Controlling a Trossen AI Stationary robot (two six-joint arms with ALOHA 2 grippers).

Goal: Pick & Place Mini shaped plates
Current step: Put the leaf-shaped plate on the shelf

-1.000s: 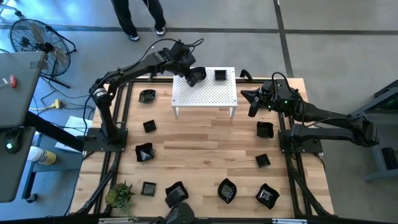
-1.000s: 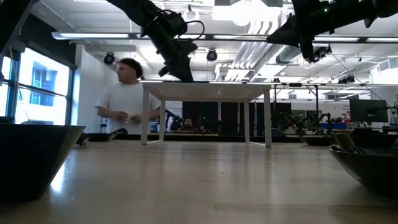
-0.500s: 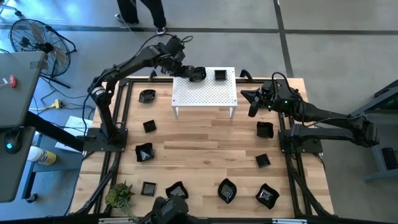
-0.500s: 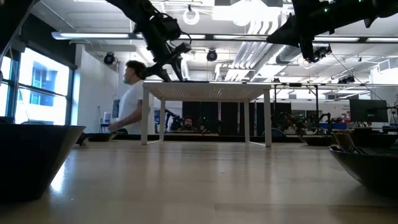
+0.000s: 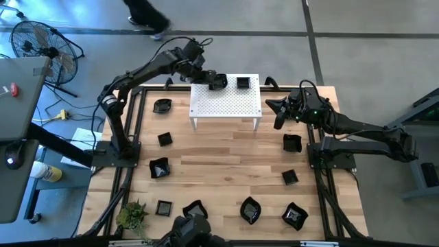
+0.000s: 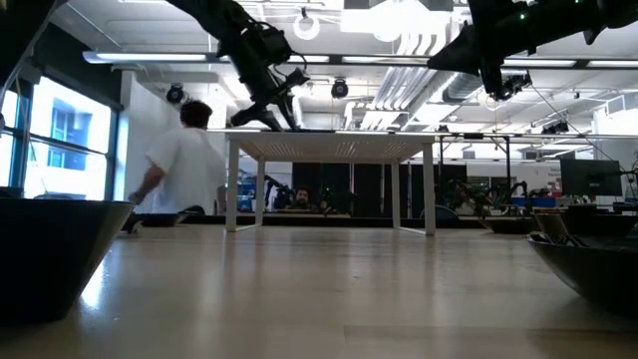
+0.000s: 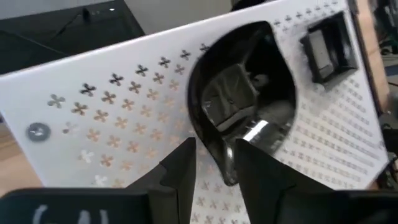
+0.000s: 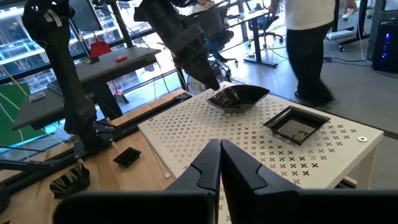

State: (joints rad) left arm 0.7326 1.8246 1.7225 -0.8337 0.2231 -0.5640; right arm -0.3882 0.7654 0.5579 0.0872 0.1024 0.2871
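Two glossy black mini plates are sitting on the white perforated rack (image 5: 226, 96) at the table's far side: a rounded plate (image 5: 218, 81) (image 7: 242, 106) (image 8: 237, 97) and a square plate (image 5: 243, 83) (image 8: 296, 124) to its right. Nine more are lying across the table (image 5: 233, 158). The left gripper (image 5: 208, 77) (image 7: 214, 163), fingers apart, is hovering at the rounded plate's left rim. The right gripper (image 5: 277, 115) (image 8: 219, 155), fingers together, is waiting right of the rack.

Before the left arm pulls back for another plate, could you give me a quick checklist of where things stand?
1. Rounded plate resting on white rack: ok.
2. Left gripper open, fingers either side of the plate's rim: ok.
3. Rim fully free of the fingers: cannot tell.
4. Square plate sits apart on the rack: ok.
5. Right gripper shut, empty, beside the rack: ok.
6. Person beyond the table: ok.
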